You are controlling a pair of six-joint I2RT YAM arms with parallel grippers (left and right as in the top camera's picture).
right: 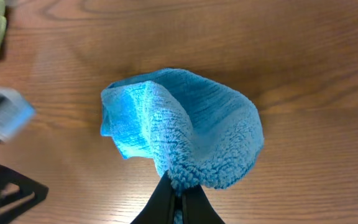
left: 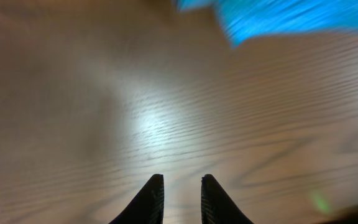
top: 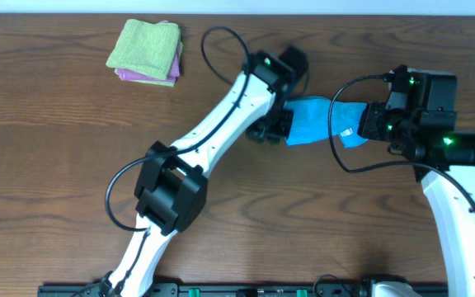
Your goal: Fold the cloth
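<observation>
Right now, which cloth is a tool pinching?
The blue cloth, pinched by the right tool. The green cloth and purple cloth sit stacked apart, untouched.

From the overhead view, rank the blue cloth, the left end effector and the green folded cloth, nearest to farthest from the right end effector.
1. blue cloth: pinched in the right end effector itself.
2. left end effector: by the cloth's other end, mid-table.
3. green folded cloth: far corner of the table, top of the stack.
</observation>
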